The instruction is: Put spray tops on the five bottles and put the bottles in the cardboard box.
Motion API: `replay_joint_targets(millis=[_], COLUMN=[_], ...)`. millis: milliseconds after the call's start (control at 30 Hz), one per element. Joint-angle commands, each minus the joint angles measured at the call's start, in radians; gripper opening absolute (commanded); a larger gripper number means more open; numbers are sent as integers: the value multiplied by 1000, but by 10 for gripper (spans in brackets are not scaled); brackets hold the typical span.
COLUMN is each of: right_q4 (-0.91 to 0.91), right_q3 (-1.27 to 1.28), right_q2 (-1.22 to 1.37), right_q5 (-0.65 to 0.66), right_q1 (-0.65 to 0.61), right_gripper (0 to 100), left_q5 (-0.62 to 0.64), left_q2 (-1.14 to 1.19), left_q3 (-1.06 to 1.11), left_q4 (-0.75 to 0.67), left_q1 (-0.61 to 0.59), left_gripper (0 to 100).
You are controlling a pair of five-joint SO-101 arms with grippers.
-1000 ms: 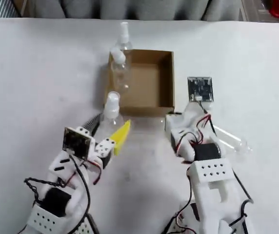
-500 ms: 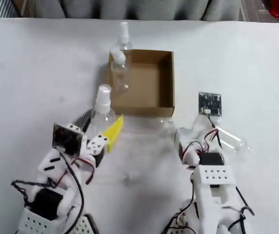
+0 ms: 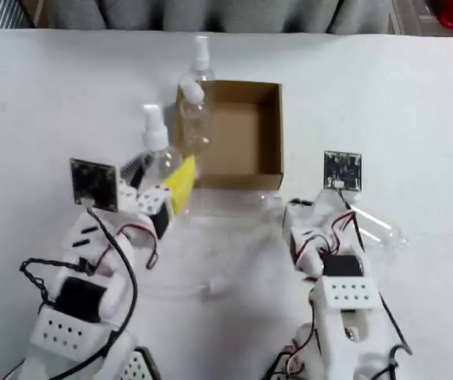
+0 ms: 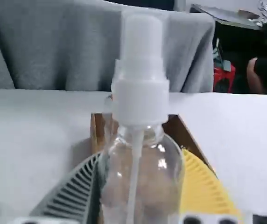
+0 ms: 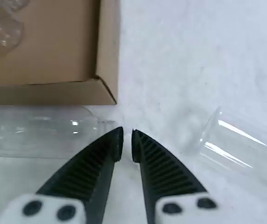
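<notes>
Gripping a spray-topped bottle (image 4: 140, 182) by its body, your left fingers (image 4: 203, 191) hold it just beside the cardboard box (image 3: 272, 134), at its left wall. Your right fingers (image 5: 98, 161) are almost together on nothing, low over the desk (image 3: 52, 95), between a clear bottle (image 5: 35, 128) lying along the box's near wall and a second clear bottle (image 5: 241, 149).

Five bottles (image 3: 159, 162) (image 3: 195, 127) (image 3: 199, 73) (image 3: 226, 204) (image 3: 377, 226), three with spray tops (image 3: 154, 127), and one cardboard box (image 3: 275, 131).

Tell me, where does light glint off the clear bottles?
Left wrist view: white glints on the upright bottle; right wrist view: bright streaks along the lying bottle apart from the box; high view: a pale streak on that lying bottle.
</notes>
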Motion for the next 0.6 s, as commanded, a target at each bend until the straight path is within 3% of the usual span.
replay_joint_targets(millis=[0, 200, 400, 567], right_q4=[18, 10, 10, -79], right_q3=[11, 69, 81, 184], right_q2=[-145, -446, -745, -832], right_q5=[2, 2, 11, 12], right_q1=[-102, -343, -619, -766], right_gripper=[15, 15, 15, 15], left_q5=[75, 146, 146, 146], left_q2=[4, 4, 5, 5], left_q3=[20, 83, 83, 84], left_q4=[-181, -341, -344, -338], left_q1=[-48, -48, -48, -51], left_gripper=[20, 20, 20, 20])
